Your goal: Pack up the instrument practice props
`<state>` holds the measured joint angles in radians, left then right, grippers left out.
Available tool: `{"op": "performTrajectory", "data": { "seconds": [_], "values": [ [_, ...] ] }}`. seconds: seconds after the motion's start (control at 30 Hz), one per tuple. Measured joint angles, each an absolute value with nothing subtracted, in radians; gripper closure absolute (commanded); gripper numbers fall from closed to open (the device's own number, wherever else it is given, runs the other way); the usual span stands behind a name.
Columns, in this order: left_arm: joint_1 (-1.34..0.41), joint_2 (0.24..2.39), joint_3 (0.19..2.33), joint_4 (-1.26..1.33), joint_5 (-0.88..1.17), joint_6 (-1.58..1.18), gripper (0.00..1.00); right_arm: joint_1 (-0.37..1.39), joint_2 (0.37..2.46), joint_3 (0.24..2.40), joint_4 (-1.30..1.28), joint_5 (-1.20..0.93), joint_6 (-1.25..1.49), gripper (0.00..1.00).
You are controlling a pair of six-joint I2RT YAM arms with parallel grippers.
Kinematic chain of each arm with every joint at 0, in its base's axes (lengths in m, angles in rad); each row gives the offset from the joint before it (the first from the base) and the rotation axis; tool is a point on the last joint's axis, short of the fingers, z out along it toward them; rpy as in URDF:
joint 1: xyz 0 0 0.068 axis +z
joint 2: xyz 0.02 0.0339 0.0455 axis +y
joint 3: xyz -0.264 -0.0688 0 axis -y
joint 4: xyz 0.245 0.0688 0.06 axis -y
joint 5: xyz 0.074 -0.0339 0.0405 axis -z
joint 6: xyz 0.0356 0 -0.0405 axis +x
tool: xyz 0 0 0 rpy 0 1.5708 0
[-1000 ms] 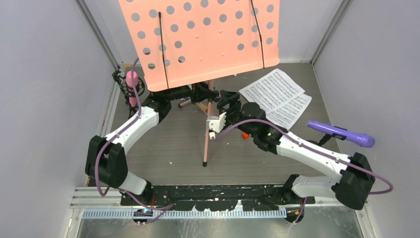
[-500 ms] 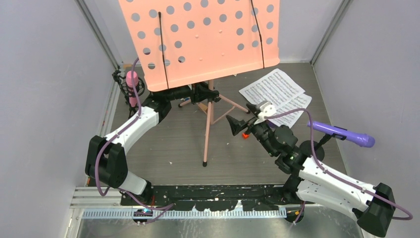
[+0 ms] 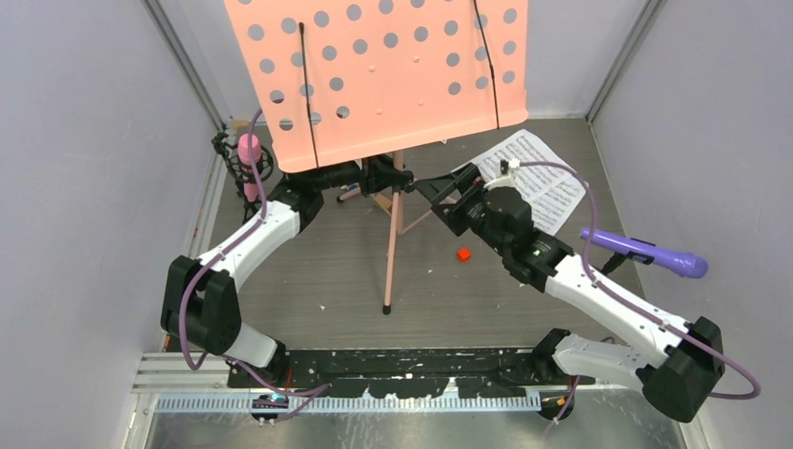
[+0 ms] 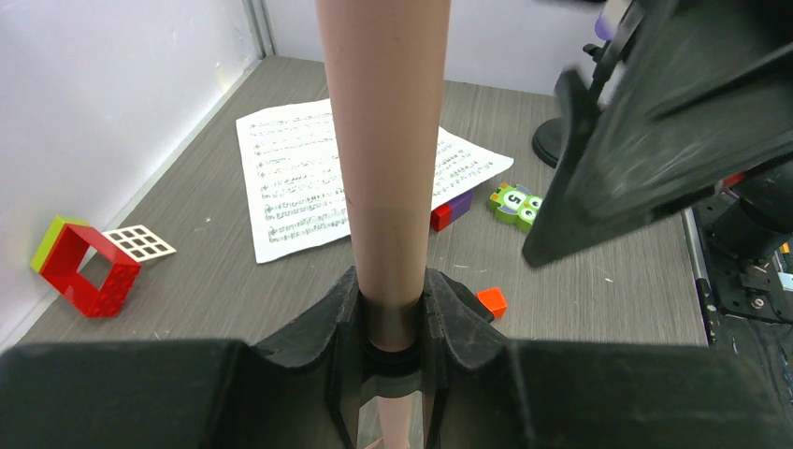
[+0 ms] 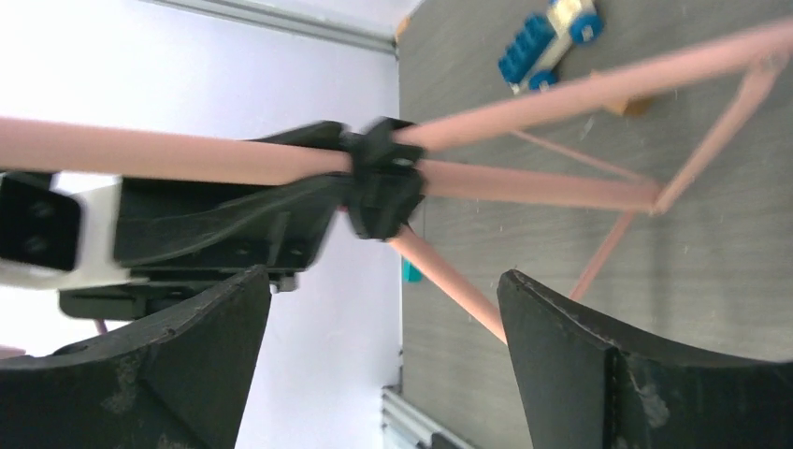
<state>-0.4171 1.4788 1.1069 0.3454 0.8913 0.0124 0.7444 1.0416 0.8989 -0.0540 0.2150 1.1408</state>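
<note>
The pink perforated music rack [image 3: 383, 65] stands on its tripod legs [image 3: 391, 253] at the middle back. My left gripper [image 3: 369, 175] is shut on the rack's pole [image 4: 383, 140], just above the black tripod hub [image 5: 383, 178]. My right gripper [image 3: 447, 201] is open beside the hub on the right, with one pink leg [image 5: 449, 281] crossing between its jaws, untouched. White sheet-music pages [image 3: 538, 173] lie behind the right arm. A pink microphone [image 3: 249, 154] stands in a black mount at the left wall. At the right, a purple microphone [image 3: 645, 251] rests in another mount.
A small red block [image 3: 462, 253] lies on the floor under the right arm. A red and green block frame [image 4: 84, 267] and a green frog block [image 4: 514, 204] lie near the pages. A blue toy car [image 5: 552, 42] sits behind the tripod. Grey walls close both sides.
My right arm swung away from the pole to the right, then back up toward the tripod hub, and its jaws opened wide. The left gripper kept its hold on the pole.
</note>
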Motion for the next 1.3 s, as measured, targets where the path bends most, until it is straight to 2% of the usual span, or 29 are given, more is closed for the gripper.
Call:
{"op": "performTrajectory", "data": {
  "seconds": [0.07, 0.27, 0.5, 0.7, 0.97, 1.2, 1.3],
  "values": [
    [-0.417, 1.479, 1.107, 0.345, 0.891, 0.013, 1.00, 0.717, 1.065, 0.835, 0.010, 0.145, 1.256, 0.19],
    [-0.418, 1.479, 1.107, 0.345, 0.891, 0.012, 1.00, 0.697, 1.129, 0.752, 0.086, 0.064, 1.415, 0.33],
    [-0.418, 1.479, 1.107, 0.345, 0.891, 0.012, 1.00, 0.682, 1.134, 0.669, 0.288, 0.056, 1.538, 0.36],
    [-0.418, 1.479, 1.107, 0.344, 0.891, 0.012, 1.00, 0.676, 1.146, 0.656, 0.385, 0.074, 1.591, 0.55],
    [-0.418, 1.479, 1.107, 0.345, 0.891, 0.012, 1.00, 0.665, 1.246, 0.656, 0.505, 0.067, 1.657, 0.58],
    [-0.418, 1.479, 1.107, 0.345, 0.891, 0.012, 1.00, 0.663, 1.293, 0.657, 0.577, 0.061, 1.689, 0.75],
    [-0.418, 1.479, 1.107, 0.345, 0.891, 0.012, 1.00, 0.663, 1.297, 0.657, 0.595, 0.061, 1.691, 0.85]
  ]
}}
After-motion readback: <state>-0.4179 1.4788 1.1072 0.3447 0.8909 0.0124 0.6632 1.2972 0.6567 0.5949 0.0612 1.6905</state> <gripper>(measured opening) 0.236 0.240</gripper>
